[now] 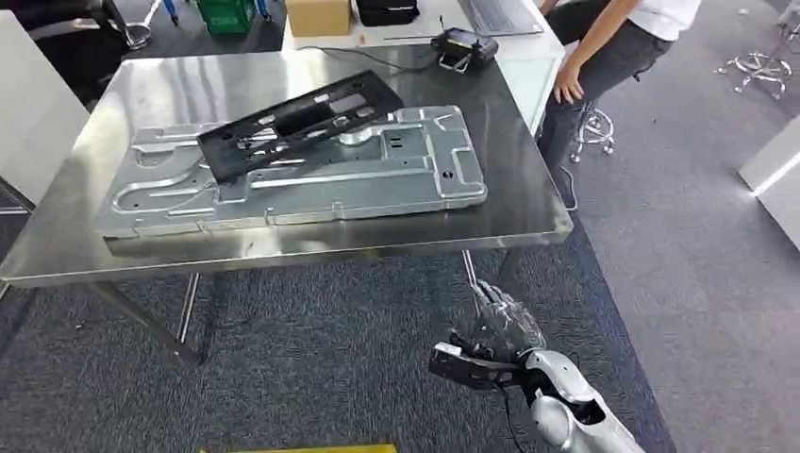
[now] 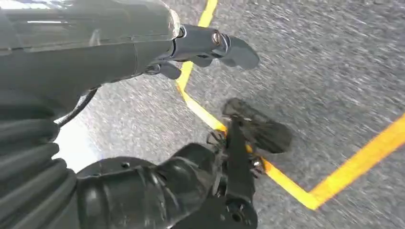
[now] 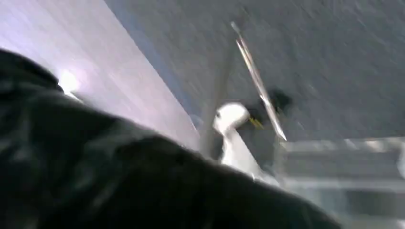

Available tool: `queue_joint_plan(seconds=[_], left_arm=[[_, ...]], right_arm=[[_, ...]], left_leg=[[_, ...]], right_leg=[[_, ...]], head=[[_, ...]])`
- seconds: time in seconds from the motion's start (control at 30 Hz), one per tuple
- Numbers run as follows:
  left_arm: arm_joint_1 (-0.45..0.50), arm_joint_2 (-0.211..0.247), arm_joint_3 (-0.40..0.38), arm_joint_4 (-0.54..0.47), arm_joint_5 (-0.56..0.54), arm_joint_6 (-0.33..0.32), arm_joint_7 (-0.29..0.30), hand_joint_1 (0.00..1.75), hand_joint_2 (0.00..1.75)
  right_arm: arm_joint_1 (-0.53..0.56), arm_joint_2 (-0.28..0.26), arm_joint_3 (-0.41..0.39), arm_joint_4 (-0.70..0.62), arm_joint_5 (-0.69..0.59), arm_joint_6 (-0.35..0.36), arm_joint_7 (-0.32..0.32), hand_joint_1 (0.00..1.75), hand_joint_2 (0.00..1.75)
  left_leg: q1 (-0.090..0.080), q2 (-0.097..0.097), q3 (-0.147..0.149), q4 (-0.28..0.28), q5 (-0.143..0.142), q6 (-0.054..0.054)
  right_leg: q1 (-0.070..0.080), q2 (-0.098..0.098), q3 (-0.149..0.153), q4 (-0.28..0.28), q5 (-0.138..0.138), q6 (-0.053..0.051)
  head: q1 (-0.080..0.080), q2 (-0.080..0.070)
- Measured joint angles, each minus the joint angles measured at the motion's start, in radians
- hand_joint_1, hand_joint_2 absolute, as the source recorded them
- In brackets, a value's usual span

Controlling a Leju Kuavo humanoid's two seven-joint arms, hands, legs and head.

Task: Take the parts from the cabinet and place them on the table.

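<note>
A large silver stamped metal plate [image 1: 292,175] lies flat on the steel table [image 1: 528,203]. A black plastic frame [image 1: 297,123] rests slantwise on top of the plate, toward its far left. My right hand [image 1: 491,342] hangs below the table's near right corner, over the carpet, fingers apart and holding nothing. In the right wrist view that hand [image 3: 95,171] is a dark blur. My left hand [image 2: 119,57] hangs over grey carpet, its thumb [image 2: 215,45] stretched out and nothing in it.
A person [image 1: 604,47] sits at the table's far right corner, one hand at its edge. A black device [image 1: 462,45] with a cable sits at the table's far right corner, and a cardboard box [image 1: 318,16] sits behind the table. Yellow floor tape [image 2: 344,167] crosses the carpet. Table legs [image 1: 189,311] stand ahead.
</note>
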Motion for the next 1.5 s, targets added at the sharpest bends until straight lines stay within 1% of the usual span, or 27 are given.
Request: queue_joint_plan(seconds=[0.07, 0.13, 0.17, 0.2, 0.27, 0.3, 0.37, 0.43, 0.5, 0.53, 0.6, 0.67, 0.7, 0.73, 0.83, 0.87, 0.9, 0.93, 1.0, 1.03, 1.1, 1.17, 1.23, 1.3, 1.37, 1.43, 1.5], left_arm=[[-0.004, 0.001, 0.007, 0.006, 0.002, 0.006, 0.002, 0.0, 1.75], [-0.008, 0.002, 0.008, 0.013, 0.001, 0.008, 0.003, 0.0, 1.75], [-0.011, 0.002, 0.008, 0.018, 0.0, 0.011, 0.003, 0.0, 1.75], [-0.015, 0.002, 0.009, 0.022, 0.0, 0.015, 0.003, 0.0, 1.75], [-0.015, 0.003, 0.012, 0.033, 0.0, 0.02, 0.002, 0.0, 1.75], [-0.018, 0.003, 0.014, 0.037, 0.0, 0.02, 0.002, 0.0, 0.0], [-0.024, 0.002, 0.015, 0.045, -0.001, 0.017, 0.001, 0.0, 0.0], [-0.028, 0.002, 0.015, 0.048, -0.003, 0.016, 0.003, 0.0, 0.0], [-0.029, 0.003, 0.015, 0.055, -0.006, 0.015, 0.004, 0.0, 0.0], [-0.032, 0.003, 0.015, 0.058, -0.008, 0.016, 0.004, 0.0, 0.0], [-0.035, 0.003, 0.015, 0.063, -0.011, 0.019, 0.005, 0.0, 0.0], [-0.04, 0.003, 0.014, 0.068, -0.011, 0.019, 0.005, 0.0, 0.0], [-0.042, 0.003, 0.014, 0.069, -0.011, 0.018, 0.005, 0.0, 0.0], [-0.042, 0.002, 0.013, 0.071, -0.011, 0.016, 0.004, 0.0, 0.0], [-0.052, 0.002, 0.011, 0.077, -0.011, 0.009, 0.004, 0.0, 0.0], [-0.053, 0.003, 0.009, 0.079, -0.011, 0.008, 0.004, 0.0, 0.0], [-0.053, 0.006, 0.007, 0.079, -0.01, 0.008, 0.004, 0.0, 0.0], [-0.052, 0.005, 0.006, 0.082, -0.01, 0.007, 0.004, 0.0, 0.0], [-0.048, 0.005, 0.006, 0.086, -0.002, 0.008, 0.002, 0.0, 0.0], [-0.048, 0.005, 0.006, 0.086, -0.001, 0.009, 0.0, 0.0, 0.0], [-0.05, 0.005, 0.005, 0.086, 0.0, 0.011, -0.003, 0.0, 0.0], [-0.05, 0.005, 0.005, 0.086, 0.0, 0.011, -0.004, 0.0, 0.0], [-0.049, 0.005, 0.005, 0.086, 0.0, 0.011, -0.006, 0.0, 0.0], [-0.049, 0.005, 0.004, 0.088, 0.0, 0.011, -0.007, 0.0, 0.0], [-0.05, 0.002, 0.003, 0.09, 0.0, 0.011, -0.007, 0.0, 0.0], [-0.051, 0.003, 0.003, 0.09, 0.001, 0.013, -0.009, 0.0, 0.0], [-0.048, 0.004, 0.003, 0.09, 0.002, 0.016, -0.009, 0.0, 0.0]], right_arm=[[-0.007, 0.013, -0.021, 0.122, -0.05, -0.007, -0.036, 0.0, 0.0], [-0.029, 0.031, -0.056, 0.293, -0.109, -0.021, -0.101, 0.0, 0.0], [-0.044, 0.04, -0.076, 0.379, -0.128, -0.036, -0.127, 0.0, 0.0], [-0.055, 0.049, -0.099, 0.462, -0.139, -0.053, -0.156, 0.0, 0.0], [-0.072, 0.062, -0.125, 0.577, -0.148, -0.072, -0.189, 0.0, 0.0], [-0.08, 0.066, -0.132, 0.624, -0.152, -0.07, -0.187, 0.0, 0.0], [-0.088, 0.075, -0.147, 0.722, -0.172, -0.029, -0.162, 0.0, 0.0], [-0.093, 0.086, -0.163, 0.799, -0.194, 0.016, -0.132, 0.0, 0.0], [-0.092, 0.101, -0.182, 0.874, -0.217, 0.044, -0.102, 0.0, 0.0], [-0.089, 0.107, -0.19, 0.904, -0.233, 0.057, -0.089, 0.0, 0.0], [-0.075, 0.118, -0.217, 0.951, -0.279, 0.082, -0.073, 0.0, 0.0], [-0.068, 0.125, -0.256, 0.982, -0.301, 0.091, -0.071, 0.0, 0.0], [-0.07, 0.126, -0.271, 0.989, -0.309, 0.095, -0.071, 0.0, 0.0], [-0.073, 0.127, -0.287, 0.998, -0.325, 0.107, -0.072, 0.0, 0.0], [-0.067, 0.132, -0.327, 1.024, -0.345, 0.132, -0.088, 0.0, 0.0], [-0.062, 0.133, -0.335, 1.033, -0.347, 0.138, -0.096, 0.0, 0.0], [-0.062, 0.14, -0.34, 1.036, -0.348, 0.141, -0.101, 0.0, 0.0], [-0.063, 0.14, -0.345, 1.038, -0.344, 0.131, -0.112, 0.0, 0.0], [-0.07, 0.148, -0.346, 1.039, -0.319, 0.094, -0.139, 0.0, 0.0], [-0.071, 0.149, -0.346, 1.041, -0.305, 0.079, -0.154, 0.0, 0.0], [-0.071, 0.153, -0.346, 1.043, -0.295, 0.066, -0.164, 0.0, 0.0], [-0.071, 0.154, -0.346, 1.046, -0.292, 0.064, -0.166, 0.0, 0.0], [-0.076, 0.155, -0.346, 1.047, -0.29, 0.061, -0.167, 0.0, 0.0], [-0.075, 0.156, -0.346, 1.048, -0.29, 0.059, -0.168, 0.0, 0.0], [-0.072, 0.155, -0.346, 1.055, -0.29, 0.056, -0.167, 0.0, 0.0], [-0.071, 0.156, -0.346, 1.057, -0.288, 0.055, -0.168, 0.0, 0.0], [-0.078, 0.158, -0.346, 1.057, -0.287, 0.076, -0.167, 0.0, 0.0]], left_leg=[[0.004, -0.001, 0.024, 0.035, 0.04, -0.004], [0.007, -0.012, 0.121, -0.086, 0.113, -0.003], [0.01, -0.041, 0.186, -0.18, 0.112, -0.001], [0.008, -0.08, 0.235, -0.262, 0.071, 0.002], [0.004, -0.072, 0.222, -0.271, 0.076, 0.014], [-0.001, -0.063, 0.218, -0.265, 0.081, 0.022], [0.008, -0.031, 0.203, -0.278, 0.109, 0.048], [0.004, -0.013, 0.179, -0.28, 0.131, 0.066], [0.0, 0.01, 0.149, -0.278, 0.153, 0.068], [-0.003, 0.023, 0.134, -0.275, 0.162, 0.067], [-0.004, 0.043, 0.103, -0.266, 0.177, 0.063], [-0.007, 0.065, 0.077, -0.253, 0.187, 0.056], [-0.009, 0.077, 0.072, -0.247, 0.19, 0.052], [-0.01, 0.092, 0.068, -0.243, 0.195, 0.045], [-0.006, 0.125, 0.071, -0.253, 0.218, 0.028], [-0.006, 0.115, 0.063, -0.249, 0.212, 0.019], [-0.001, 0.063, 0.056, -0.229, 0.171, 0.011], [0.001, 0.024, 0.042, -0.173, 0.101, 0.009], [0.004, -0.001, 0.016, -0.03, -0.002, 0.005], [0.004, -0.003, 0.011, 0.021, -0.014, 0.003], [0.005, -0.004, 0.051, 0.013, 0.044, 0.003], [0.01, -0.023, 0.162, -0.137, 0.108, 0.002], [0.013, -0.093, 0.242, -0.274, 0.065, 0.003], [0.007, -0.073, 0.228, -0.262, 0.066, 0.011], [0.015, -0.047, 0.217, -0.268, 0.083, 0.037], [0.01, -0.021, 0.199, -0.268, 0.099, 0.06], [0.004, 0.008, 0.179, -0.265, 0.117, 0.067]], right_leg=[[-0.002, 0.014, -0.03, 0.009, 0.022, 0.006], [-0.007, 0.03, -0.064, 0.021, 0.04, 0.018], [-0.01, 0.038, -0.079, 0.03, 0.048, 0.025], [-0.007, 0.044, -0.093, 0.036, 0.055, 0.033], [-0.008, 0.057, -0.096, 0.034, 0.076, 0.045], [-0.009, 0.069, -0.098, 0.025, 0.09, 0.053], [-0.015, 0.069, -0.109, 0.029, 0.088, 0.062], [-0.014, 0.021, -0.144, 0.125, -0.04, 0.065], [-0.016, 0.008, -0.175, 0.276, -0.137, 0.073], [-0.017, 0.006, -0.176, 0.325, -0.138, 0.076], [-0.017, 0.001, -0.125, 0.311, -0.073, 0.077], [-0.014, -0.027, 0.002, 0.157, -0.035, 0.07], [-0.005, -0.068, 0.075, 0.062, -0.07, 0.062], [0.005, -0.076, 0.102, -0.003, -0.091, 0.055], [0.011, -0.05, 0.081, -0.005, -0.07, 0.038], [-0.004, -0.041, 0.074, -0.022, -0.051, 0.027], [-0.002, -0.036, 0.064, -0.025, -0.039, 0.022], [-0.003, -0.027, 0.049, -0.023, -0.026, 0.008], [-0.002, -0.001, 0.018, -0.019, -0.004, 0.008], [-0.002, 0.01, 0.002, -0.016, 0.006, 0.009], [-0.004, 0.03, -0.028, -0.005, 0.025, 0.016], [-0.009, 0.052, -0.062, 0.015, 0.039, 0.027], [-0.006, 0.07, -0.089, 0.038, 0.05, 0.04], [-0.004, 0.088, -0.095, 0.035, 0.07, 0.051], [-0.009, 0.099, -0.103, 0.033, 0.082, 0.062], [-0.007, 0.024, -0.127, 0.101, -0.017, 0.066], [-0.01, 0.006, -0.161, 0.246, -0.129, 0.075]], head=[[0.0, 0.0], [0.0, 0.0], [0.0, 0.0], [0.0, 0.0], [0.001, 0.0], [0.0, 0.0], [0.001, 0.0], [0.002, 0.0], [0.002, 0.0], [0.003, 0.0], [0.003, 0.0], [0.003, 0.0], [0.002, 0.0], [0.002, 0.0], [0.003, 0.0], [0.002, 0.0], [0.002, 0.0], [0.001, 0.0], [0.002, 0.0], [0.002, 0.0], [0.002, 0.0], [0.002, 0.0], [0.003, 0.0], [0.003, 0.0], [0.003, 0.0], [0.005, 0.0], [0.005, 0.0]])
